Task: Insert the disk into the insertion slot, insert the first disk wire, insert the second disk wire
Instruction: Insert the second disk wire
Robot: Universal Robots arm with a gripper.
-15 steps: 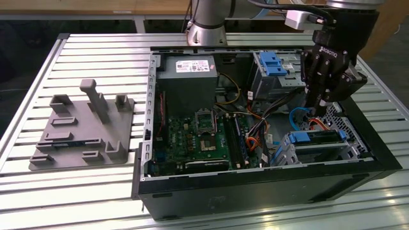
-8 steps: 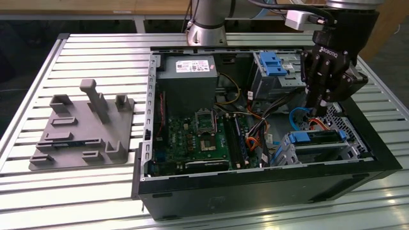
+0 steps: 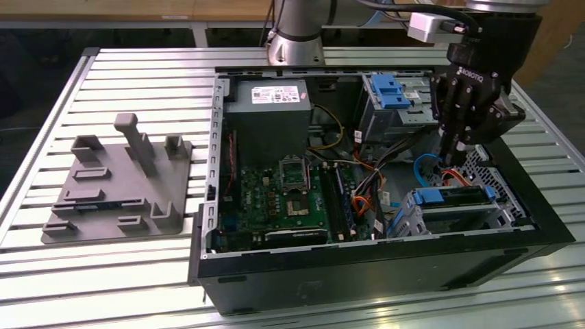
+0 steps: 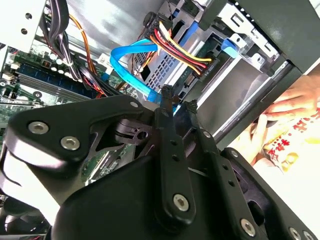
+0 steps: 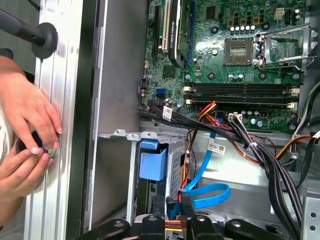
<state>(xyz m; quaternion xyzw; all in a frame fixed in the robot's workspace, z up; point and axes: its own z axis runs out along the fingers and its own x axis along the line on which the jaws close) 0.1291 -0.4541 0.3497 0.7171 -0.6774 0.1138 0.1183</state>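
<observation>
One arm is reaching down from the far side of the counter (image 3: 109, 62) into the open computer case (image 3: 366, 267), wrist pitched steeply so the hand (image 3: 454, 152) is pointing almost straight down at the exterior view's right end of the case. Fingers (image 4: 167, 125) are drawn narrow, nearly parallel, tips pinching the connector end of the blue flat wire (image 4: 131, 64) in the second wrist view; the first wrist view is showing the same tips (image 5: 176, 202) closing on that blue wire (image 5: 207, 192) where it loops. Hand is hovering just above and behind the disk (image 3: 450, 197), which is already sitting inside the insertion slot (image 3: 489, 205), its blue caddy edge showing at the near right corner of the case. A red-yellow-black wire bundle (image 4: 177, 47) is running to a connector at the disk's end in the second wrist view. Motherboard (image 3: 279, 202) is lying exposed in the case middle. Grey fixture plate (image 3: 114, 188) is resting on the counter, well apart on the exterior view's left. A person's hands (image 5: 25, 135) are working at something small outside the case wall in the first wrist view.
</observation>
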